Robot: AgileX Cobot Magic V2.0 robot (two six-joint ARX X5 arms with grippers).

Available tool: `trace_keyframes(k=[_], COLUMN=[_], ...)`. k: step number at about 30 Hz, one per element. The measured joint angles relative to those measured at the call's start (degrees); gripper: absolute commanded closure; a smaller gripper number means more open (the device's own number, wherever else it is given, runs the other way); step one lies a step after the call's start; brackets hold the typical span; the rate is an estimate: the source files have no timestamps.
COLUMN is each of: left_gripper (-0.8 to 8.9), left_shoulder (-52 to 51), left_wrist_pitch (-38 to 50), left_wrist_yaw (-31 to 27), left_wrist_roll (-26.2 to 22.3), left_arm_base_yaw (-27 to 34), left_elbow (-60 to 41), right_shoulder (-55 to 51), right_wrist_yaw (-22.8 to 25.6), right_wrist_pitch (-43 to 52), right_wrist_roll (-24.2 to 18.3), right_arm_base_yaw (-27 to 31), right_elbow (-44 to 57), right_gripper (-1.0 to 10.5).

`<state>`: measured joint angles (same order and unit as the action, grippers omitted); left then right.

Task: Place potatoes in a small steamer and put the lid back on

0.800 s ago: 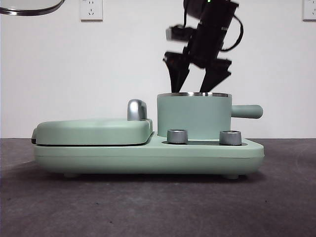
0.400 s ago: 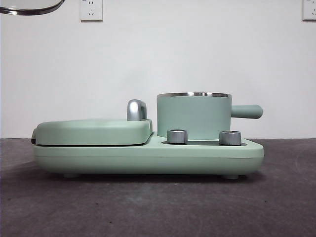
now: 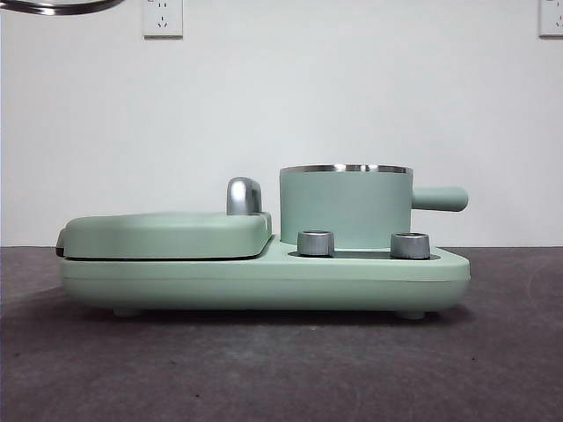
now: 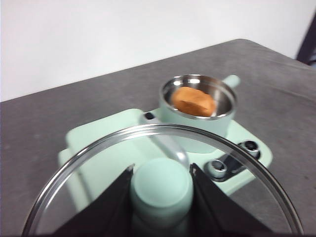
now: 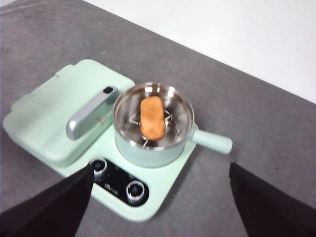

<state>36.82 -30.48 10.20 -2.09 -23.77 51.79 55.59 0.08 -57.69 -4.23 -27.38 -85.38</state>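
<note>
Potato (image 5: 152,117): sitting inside the small steamer (image 5: 155,129), on the metal rack at the bottom. In the right wrist view it's dead centre in the pot, long axis running up and down the frame, just slightly tilted. Left wrist view also catches it (image 4: 193,101), orange against the steel wall.

Steamer: upright, open on top, stubby handle poking toward the right edge of the front view (image 3: 346,207) and toward lower right in the right wrist frame. From the front you can't see the potato at all, the wall hides it.

Lid (image 4: 163,185): up in the air, not on the pot. Left gripper (image 4: 161,197) has its two black jaws pinched onto the mint knob, one each side. Glass disc fills the lower half of that frame, with the steamer showing above its rim. In the front view only a sliver of steel rim (image 3: 53,6) shows at the upper left corner.

Right gripper (image 5: 160,207): jaws spread wide, holding nothing, dark tips at the lower left and lower right corners, high above the appliance.

Other stuff: flat green griddle cover (image 3: 167,234) with its silver handle (image 3: 244,195) left of the pot, two metal dials (image 3: 317,243) in front of it, all on one green base (image 3: 264,280). Dark grey table (image 3: 281,369), wall socket (image 3: 163,18) near the top left. Nothing sits over the pot's mouth.
</note>
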Motion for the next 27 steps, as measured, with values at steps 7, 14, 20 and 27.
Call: trace_keyframes(k=[7, 14, 20, 27], left_gripper=[7.99, 7.99, 7.99, 7.99], left_shoulder=[7.0, 17.0, 28.3, 42.5], left_wrist_pitch=[6.8, 18.5, 26.9, 28.6], left_wrist_yaw=[4.6, 5.2, 6.3, 6.3], left_wrist_roll=[0.0, 0.0, -0.9, -5.6], left_arm_base_yaw=[-0.5, -2.6, -4.0, -5.7], left_elbow=[0.0, 0.0, 1.8, 12.4], right_shoulder=[-14.8, -21.9, -25.6, -25.8], right_wrist_yaw=[0.5, 1.5, 1.5, 1.7], right_wrist_pitch=[0.9, -4.8, -4.9, -4.7], right_wrist_roll=[2.4, 5.9, 6.2, 5.8], right_arm_base_yaw=[0.0, 0.0, 0.0, 0.0], right_elbow=[13.9, 22.6, 25.9, 25.9], right_gripper=[5.2, 5.2, 5.2, 5.2])
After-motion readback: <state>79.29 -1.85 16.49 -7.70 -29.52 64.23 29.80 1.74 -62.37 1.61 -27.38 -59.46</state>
